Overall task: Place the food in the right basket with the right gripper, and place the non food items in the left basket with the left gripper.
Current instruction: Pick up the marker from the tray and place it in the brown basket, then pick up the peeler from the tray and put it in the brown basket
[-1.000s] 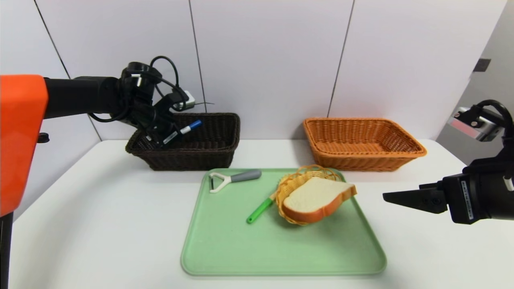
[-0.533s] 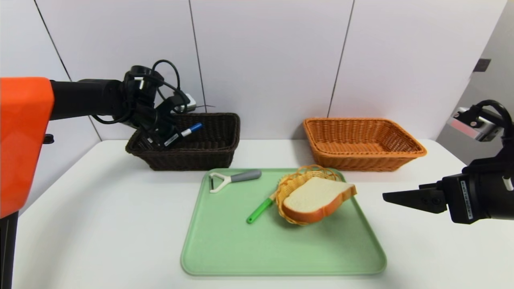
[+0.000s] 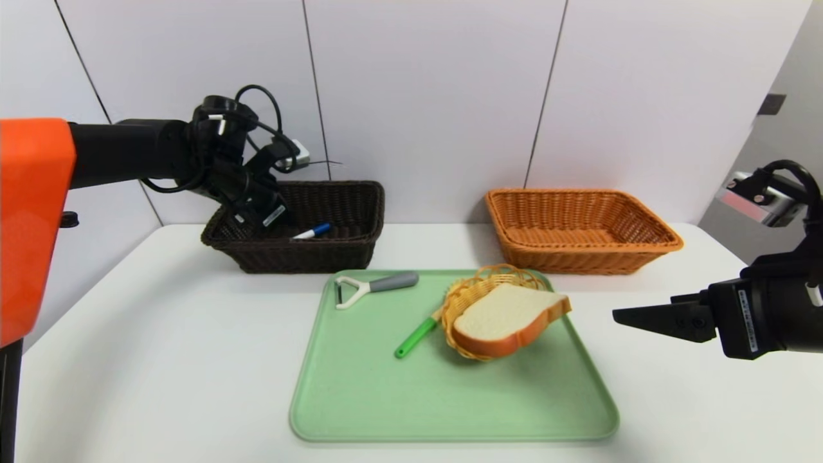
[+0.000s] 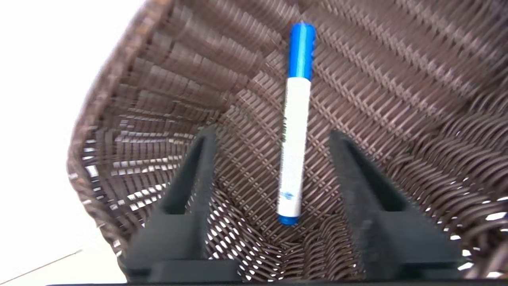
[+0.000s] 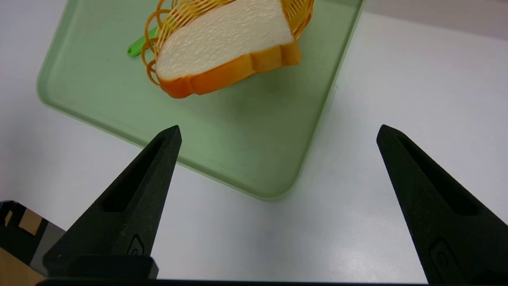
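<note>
The marker (image 4: 294,123), its blue print unreadable, lay in the dark basket (image 3: 334,247) at upper left. The left gripper (image 4: 274,135) hung over it, jaws apart. The right gripper (image 5: 278,133) stood wide open.

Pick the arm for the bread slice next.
Right. Its open claw hovers beside the tray near the bread; the left claw is over the dark basket, above the marker.

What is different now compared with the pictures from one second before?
The left gripper opened and let go of the blue marker, which dropped down into the dark brown basket. The right gripper, the peeler, the bread slice and the green tray stayed as they were.
</note>
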Controlling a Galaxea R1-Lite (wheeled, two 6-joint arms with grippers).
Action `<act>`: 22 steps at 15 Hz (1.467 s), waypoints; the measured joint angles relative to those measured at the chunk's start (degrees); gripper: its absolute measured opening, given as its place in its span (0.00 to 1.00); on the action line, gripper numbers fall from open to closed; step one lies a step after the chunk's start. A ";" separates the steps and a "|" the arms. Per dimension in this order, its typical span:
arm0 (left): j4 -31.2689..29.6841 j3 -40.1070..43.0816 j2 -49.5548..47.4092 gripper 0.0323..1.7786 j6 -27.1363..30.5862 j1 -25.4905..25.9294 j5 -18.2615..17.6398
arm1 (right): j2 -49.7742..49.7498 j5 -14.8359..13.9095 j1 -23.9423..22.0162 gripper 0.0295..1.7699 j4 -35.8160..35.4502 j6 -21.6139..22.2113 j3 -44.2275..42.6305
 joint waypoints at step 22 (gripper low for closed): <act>7.28 12.06 -18.36 0.94 -25.59 -29.16 -3.47 | -1.07 0.00 -0.50 0.96 0.24 0.02 0.17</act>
